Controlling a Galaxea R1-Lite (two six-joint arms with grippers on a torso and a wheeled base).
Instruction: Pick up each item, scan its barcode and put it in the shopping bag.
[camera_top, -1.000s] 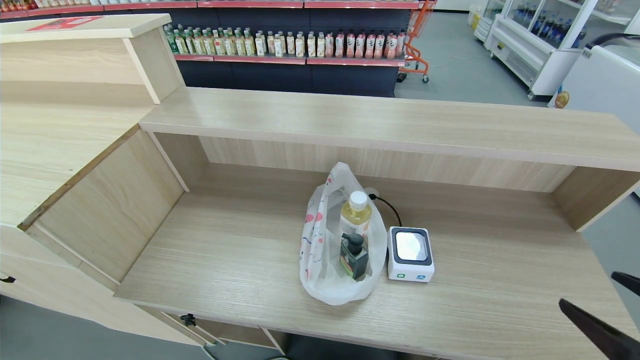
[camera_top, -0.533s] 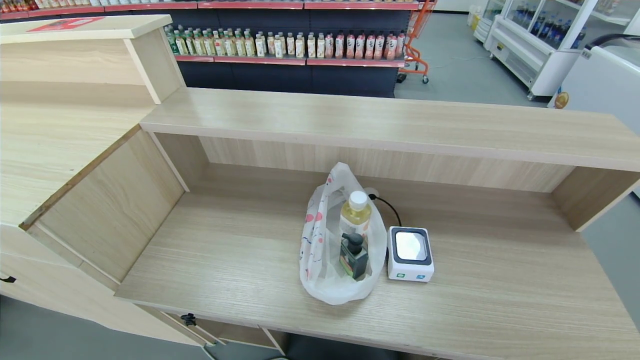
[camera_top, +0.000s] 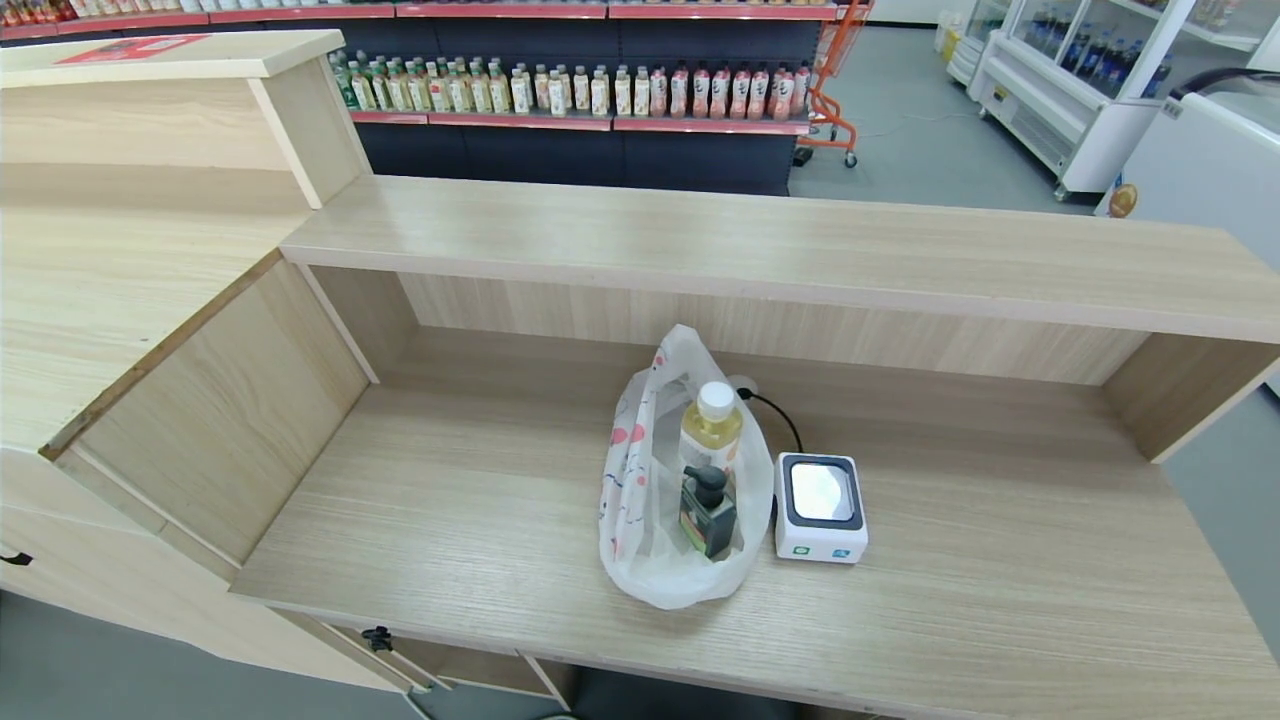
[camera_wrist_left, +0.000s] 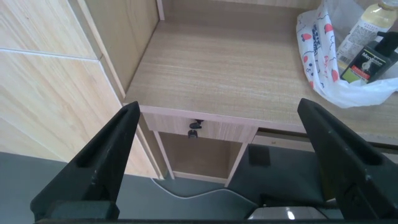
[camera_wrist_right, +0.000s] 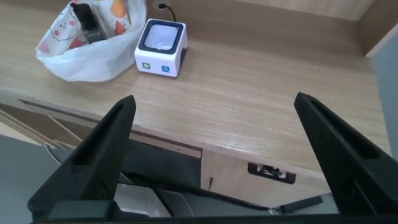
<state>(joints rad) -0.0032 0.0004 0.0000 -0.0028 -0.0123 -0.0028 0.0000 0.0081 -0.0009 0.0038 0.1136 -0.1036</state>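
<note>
Left gripper (camera_wrist_left: 217, 109) and right gripper (camera_wrist_right: 214, 98) hover splayed, empty, off the counter (camera_top: 450, 500) edge — scanner (camera_top: 821, 507) at 3 o'clock of the shopping bag (camera_top: 640, 565).

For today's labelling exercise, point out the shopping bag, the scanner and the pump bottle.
shopping bag (camera_top: 622, 480), head view, its printed left wall.
scanner (camera_top: 822, 493), head view, its glass window.
pump bottle (camera_top: 708, 522), head view, its dark body.

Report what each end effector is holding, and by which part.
Nothing is held. The left end effector and the right end effector are open and empty; the bottle and pump bottle stand in the shopping bag.
</note>
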